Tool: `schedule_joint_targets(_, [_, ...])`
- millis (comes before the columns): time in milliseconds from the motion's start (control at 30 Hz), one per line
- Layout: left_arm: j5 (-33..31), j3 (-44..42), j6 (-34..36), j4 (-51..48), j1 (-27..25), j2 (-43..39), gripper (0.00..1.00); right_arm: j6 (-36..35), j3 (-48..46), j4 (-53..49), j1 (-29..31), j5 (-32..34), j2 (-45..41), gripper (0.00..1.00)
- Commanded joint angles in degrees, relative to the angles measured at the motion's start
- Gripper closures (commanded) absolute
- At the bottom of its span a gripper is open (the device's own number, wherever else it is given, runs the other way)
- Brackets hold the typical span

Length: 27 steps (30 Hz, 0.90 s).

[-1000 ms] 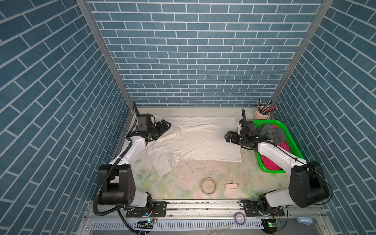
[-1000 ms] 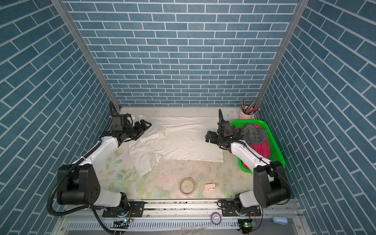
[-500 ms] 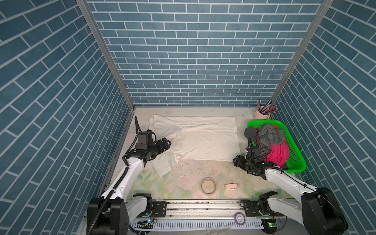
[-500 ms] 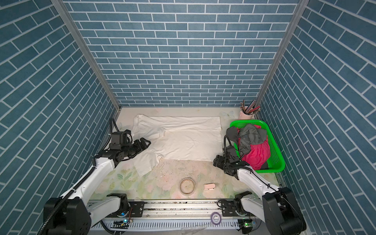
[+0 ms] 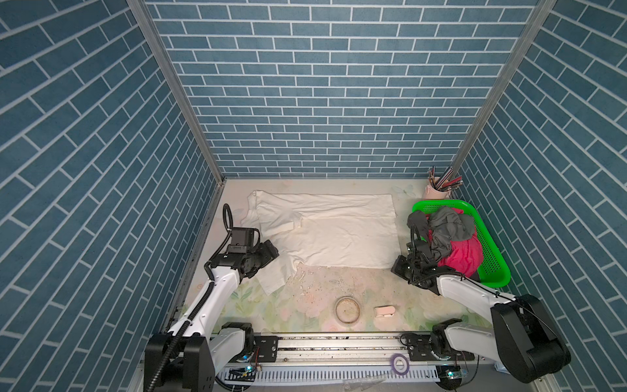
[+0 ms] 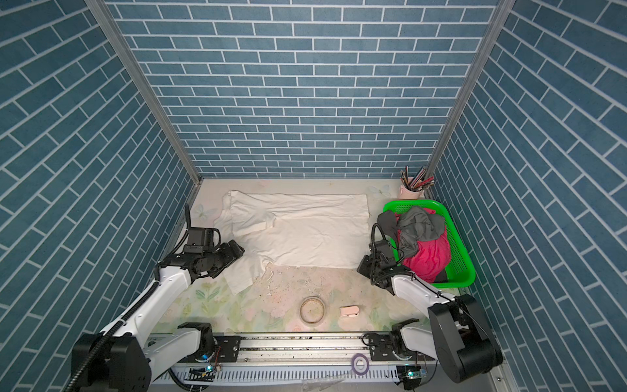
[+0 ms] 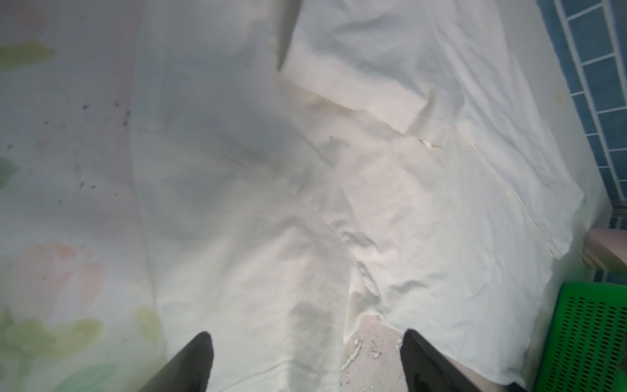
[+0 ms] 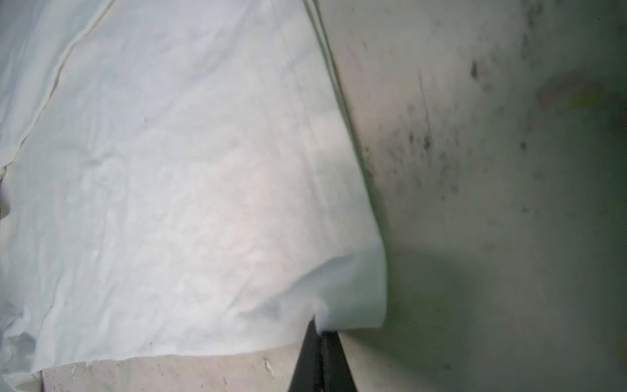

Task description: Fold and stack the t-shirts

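Observation:
The cream-white t-shirt (image 5: pixel 339 230) (image 6: pixel 305 230) lies spread flat on the table, one sleeve folded onto its body. My left gripper (image 5: pixel 274 253) (image 6: pixel 239 251) (image 7: pixel 305 342) is open just above the near-left sleeve, its fingers astride the cloth (image 7: pixel 271 203). My right gripper (image 5: pixel 395 266) (image 6: pixel 361 266) (image 8: pixel 320 331) is shut, pinching the shirt's near-right corner (image 8: pixel 353 305). A dark grey t-shirt (image 5: pixel 444 230) lies crumpled on a magenta t-shirt (image 5: pixel 461 254) in the green basket (image 5: pixel 441 203).
A pink cup of pencils (image 5: pixel 437 193) stands in the far right corner behind the basket. A clear ring (image 5: pixel 347 309) and a small pink object (image 5: pixel 384 311) lie near the front rail. Crumbs dot the floral table before the shirt. Brick walls close in three sides.
Both arms came down and back from over the shirt's middle toward its near edge. The right gripper went from open to shut on the shirt's corner; the left stayed open.

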Motion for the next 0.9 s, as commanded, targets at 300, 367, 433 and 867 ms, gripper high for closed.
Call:
schedule_joint_targets(300, [-1.83,-3.14,-22.04,-11.80,-9.90,-3.96,0.15,-6.05,8.89,4.41,0.12,-1.28,7.47,1.00])
schedule_joint_targets(367, [-1.10,-4.97,-29.11,-10.80,-13.77,-5.10,0.16,-6.14,9.05,5.15,0.08,-1.99,8.35,1.00])
schedule_joint_targets(433, [0.12,-7.55,-35.73,-8.44,-16.91,-6.12,0.18,-6.37,9.16,5.67,0.14,-2.31,8.83,1.00])
schedule_joint_targets(867, [-3.09,-14.38,-55.82,1.60,-20.35,-5.42,0.27,-7.98,8.58,6.20,0.14,-4.08,7.57,1.00])
